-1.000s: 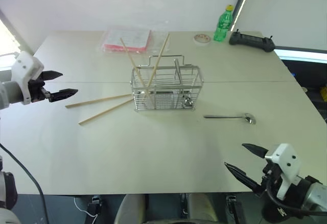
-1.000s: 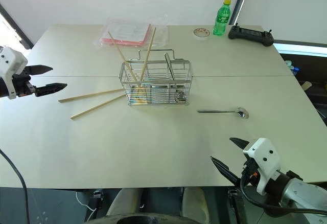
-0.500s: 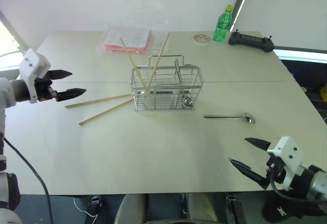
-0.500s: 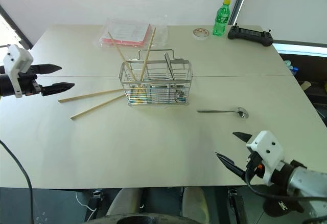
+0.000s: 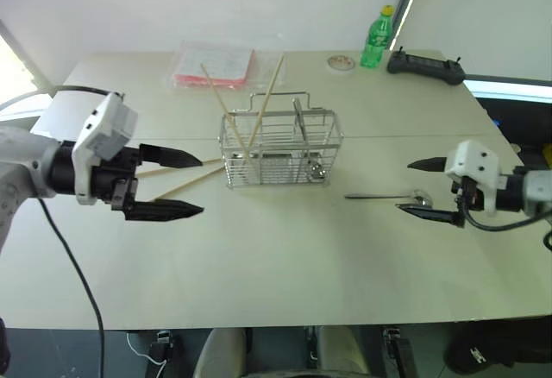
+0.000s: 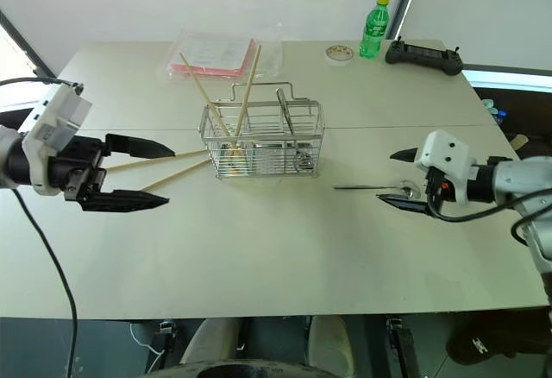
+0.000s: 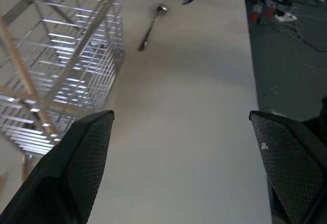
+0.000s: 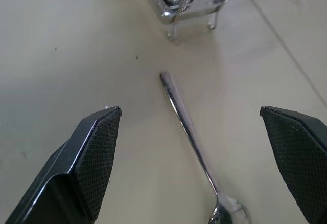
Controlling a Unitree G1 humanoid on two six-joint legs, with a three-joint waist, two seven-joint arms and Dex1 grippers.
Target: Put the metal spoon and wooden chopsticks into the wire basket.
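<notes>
The wire basket stands mid-table with two wooden chopsticks leaning upright in it. Two more chopsticks lie flat on the table just left of the basket. My left gripper hovers open over their outer ends, pointing at the basket, which also fills part of the left wrist view. The metal spoon lies right of the basket, bowl to the right. My right gripper is open at the bowl end, one finger on each side of the spoon, holding nothing.
At the table's far side lie a pink packet in plastic, a tape roll, a green bottle and a black controller. The table's front edge runs near me.
The left gripper has swung right, from the table's left edge to over the lying chopsticks. The right gripper has moved from the front edge up to the spoon's bowl. Both stay open.
</notes>
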